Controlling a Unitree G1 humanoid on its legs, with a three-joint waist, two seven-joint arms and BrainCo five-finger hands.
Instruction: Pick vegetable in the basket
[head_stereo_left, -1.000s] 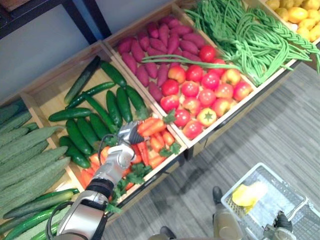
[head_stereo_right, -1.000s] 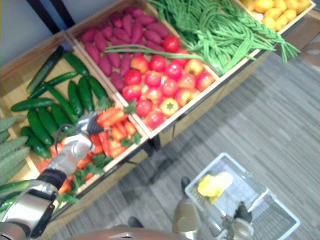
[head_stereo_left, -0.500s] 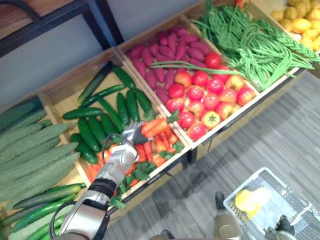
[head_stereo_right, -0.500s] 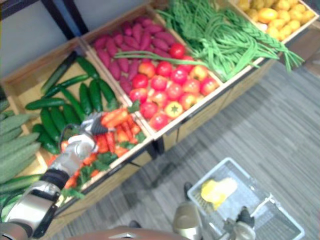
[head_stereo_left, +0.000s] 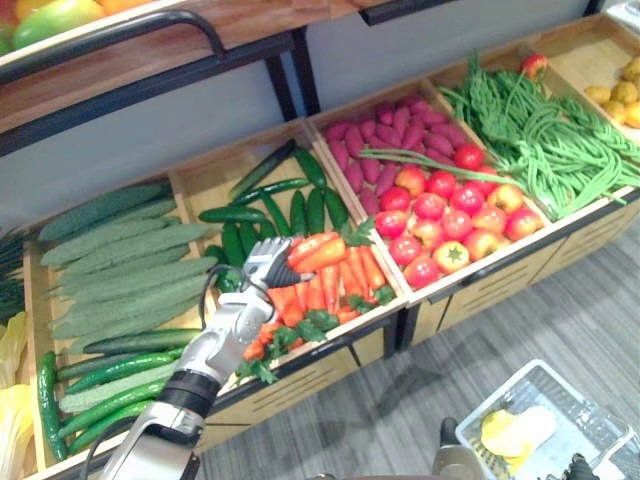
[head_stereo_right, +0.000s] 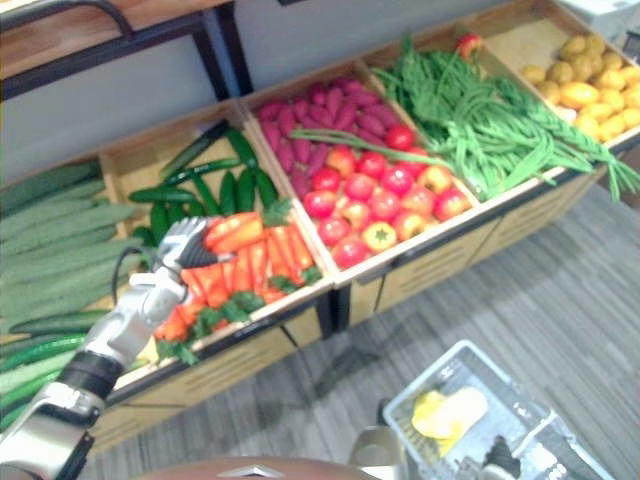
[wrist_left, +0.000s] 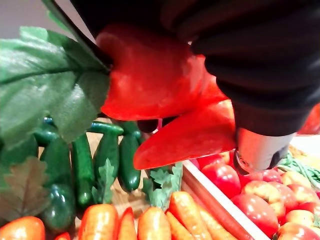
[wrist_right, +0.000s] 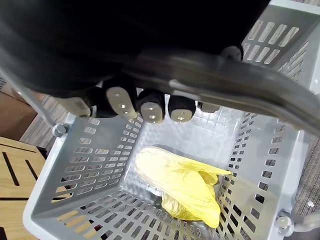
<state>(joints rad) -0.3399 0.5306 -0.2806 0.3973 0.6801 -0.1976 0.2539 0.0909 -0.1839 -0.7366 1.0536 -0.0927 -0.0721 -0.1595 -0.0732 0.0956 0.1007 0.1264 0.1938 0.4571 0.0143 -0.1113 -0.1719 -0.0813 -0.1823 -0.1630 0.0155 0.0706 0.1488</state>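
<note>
Orange carrots (head_stereo_left: 320, 252) pinched in left hand (head_stereo_left: 258, 272), mostly overhanging toward 3 o'clock: prone to slipping in transit. Right hand (wrist_right: 149, 107) curled round basket (wrist_right: 75, 165) handle (wrist_right: 225, 81) at 5 o'clock.

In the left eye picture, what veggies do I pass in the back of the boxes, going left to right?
Pale bumpy gourds → dark green cucumbers → purple sweet potatoes → long green beans → yellow lumpy ones.

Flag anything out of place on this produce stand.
A bundle of long green beans strays across the purple sweet potatoes and red tomatoes, and one lone red tomato sits among the heaped green beans.
</note>
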